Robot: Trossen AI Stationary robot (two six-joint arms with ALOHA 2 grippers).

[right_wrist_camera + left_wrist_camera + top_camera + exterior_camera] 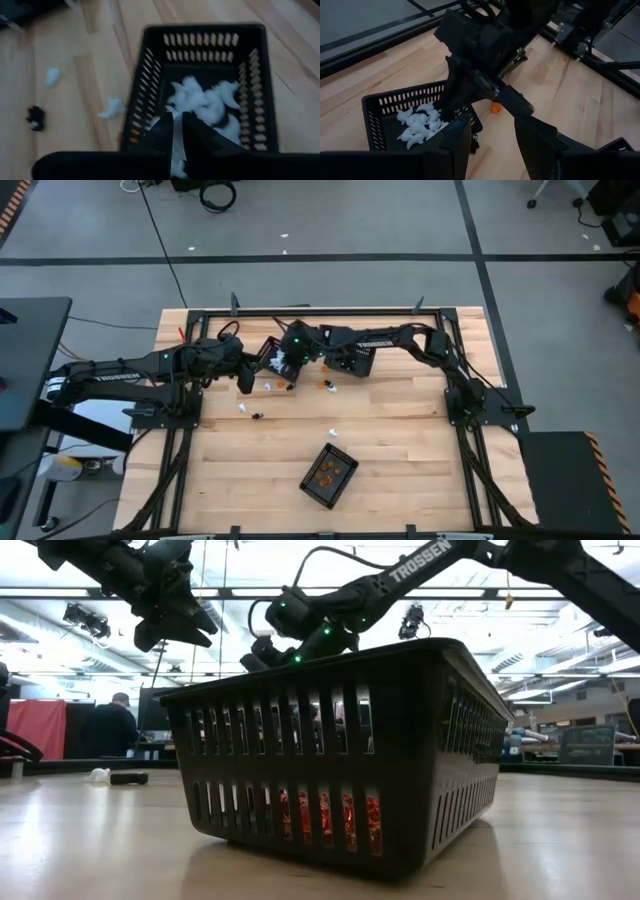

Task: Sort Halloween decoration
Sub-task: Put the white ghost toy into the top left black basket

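A white trinket (172,147) is pinched by the closed right gripper (177,131) over the basket (252,90) of white pieces. The left gripper (492,145), half open and empty, hovers at nine o'clock; a collision could be caused. More trinkets (262,400) are scattered on the desk (400,440).

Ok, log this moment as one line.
right gripper: jaws shut, over basket of white trinkets | left gripper: jaws open, empty, beside it | orange trinkets: in near basket

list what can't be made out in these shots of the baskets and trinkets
- High view: right gripper covers the basket of white trinkets.
- Right wrist view: whether its shut fingers pinch a trinket; blurred.
- Low view: near basket hides the table behind; its orange contents show only through slots.
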